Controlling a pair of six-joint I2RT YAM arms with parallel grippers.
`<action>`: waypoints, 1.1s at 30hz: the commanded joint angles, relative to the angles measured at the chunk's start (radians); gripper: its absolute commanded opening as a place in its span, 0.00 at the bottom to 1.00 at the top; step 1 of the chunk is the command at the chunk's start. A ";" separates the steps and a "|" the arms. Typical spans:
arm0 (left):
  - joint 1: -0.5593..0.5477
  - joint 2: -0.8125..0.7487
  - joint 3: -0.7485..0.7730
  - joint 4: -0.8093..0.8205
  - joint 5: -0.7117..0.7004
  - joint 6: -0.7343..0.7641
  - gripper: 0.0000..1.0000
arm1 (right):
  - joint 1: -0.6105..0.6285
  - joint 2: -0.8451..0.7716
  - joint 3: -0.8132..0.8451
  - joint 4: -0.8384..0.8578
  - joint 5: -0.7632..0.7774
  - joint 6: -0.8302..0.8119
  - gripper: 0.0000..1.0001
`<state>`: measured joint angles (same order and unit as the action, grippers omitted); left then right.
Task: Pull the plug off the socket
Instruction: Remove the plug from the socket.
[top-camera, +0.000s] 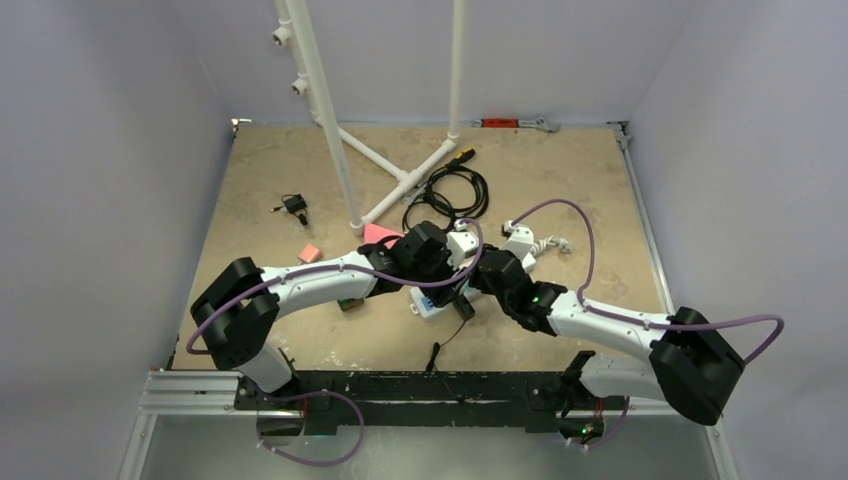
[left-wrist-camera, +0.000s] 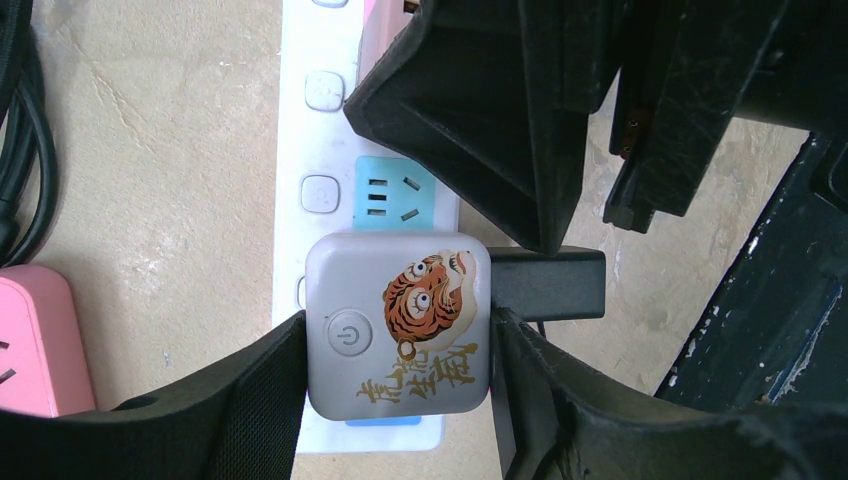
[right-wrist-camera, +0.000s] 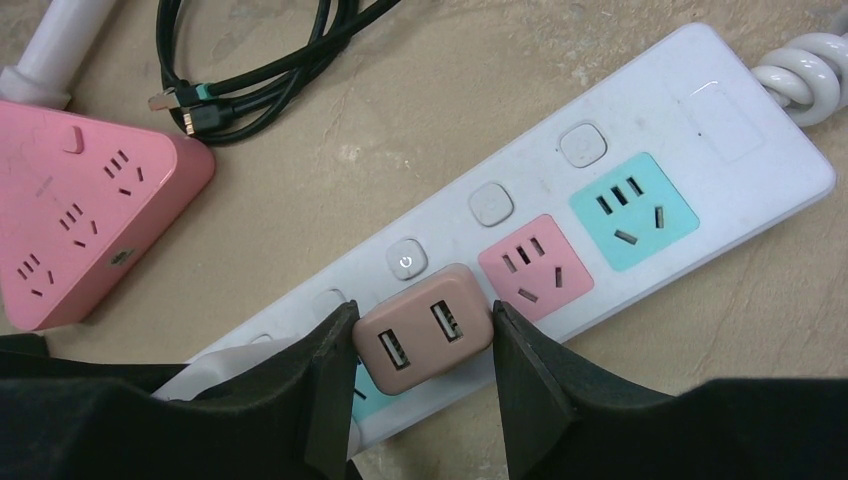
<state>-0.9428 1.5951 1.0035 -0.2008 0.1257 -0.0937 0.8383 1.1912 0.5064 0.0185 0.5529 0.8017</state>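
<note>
Grey square tiger-printed plug seated at the end of white plastic power strip, left fingers gripping its sides, right fingers crowding just beside, gripping tan two-port USB plug, pink triangular socket block near.

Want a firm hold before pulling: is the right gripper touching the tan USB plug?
Touching. The right wrist view shows the right gripper's fingers flush against both sides of the tan USB plug, no gap.

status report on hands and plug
left hand closed on grey square tiger-print plug, seated in white power strip. right hand closed on tan two-port usb charger, looks still plugged in; blue socket beside tiger plug empty. hands crowded, nothing else blocking.
</note>
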 joint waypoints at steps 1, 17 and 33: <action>0.016 0.036 0.019 -0.005 -0.060 -0.011 0.00 | 0.005 -0.005 0.029 0.001 0.015 0.011 0.00; 0.030 0.043 0.017 -0.002 -0.051 -0.016 0.00 | 0.203 0.055 0.076 -0.094 0.182 0.152 0.00; 0.030 0.043 0.017 -0.002 -0.045 -0.017 0.00 | 0.160 -0.004 0.086 -0.092 0.148 0.076 0.00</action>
<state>-0.9363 1.6012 1.0084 -0.2043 0.1524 -0.0929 1.0119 1.2324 0.5598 -0.1272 0.7914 0.8864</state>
